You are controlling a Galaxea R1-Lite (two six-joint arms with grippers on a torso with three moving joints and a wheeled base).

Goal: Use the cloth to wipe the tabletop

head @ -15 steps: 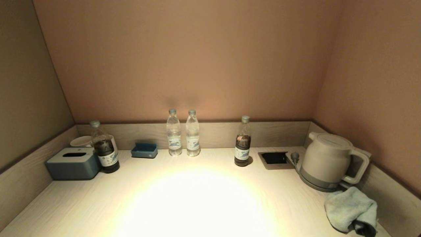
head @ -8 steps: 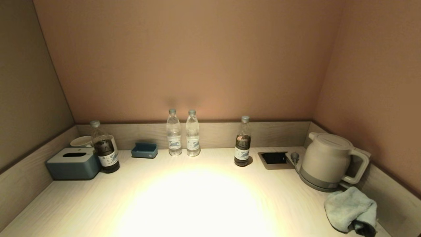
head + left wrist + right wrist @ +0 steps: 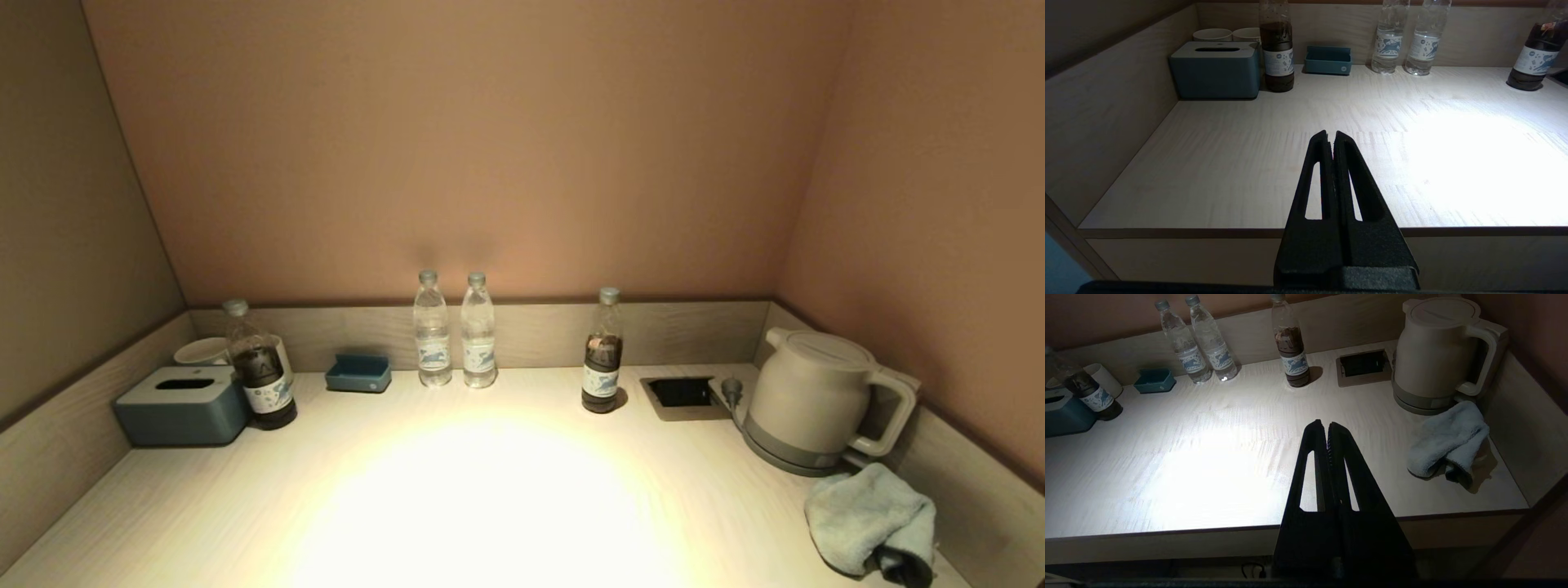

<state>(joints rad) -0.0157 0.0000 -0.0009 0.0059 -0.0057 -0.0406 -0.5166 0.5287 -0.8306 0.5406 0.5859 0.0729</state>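
A crumpled light blue cloth lies at the front right corner of the pale wooden tabletop, just in front of the kettle; it also shows in the right wrist view. My right gripper is shut and empty, held back over the table's front edge, left of the cloth and apart from it. My left gripper is shut and empty, held over the front edge on the left side. Neither gripper shows in the head view.
A beige kettle stands at the right by a recessed socket box. Two water bottles and a dark-drink bottle line the back wall. At the left stand another dark bottle, a blue tissue box, cups and a small blue tray.
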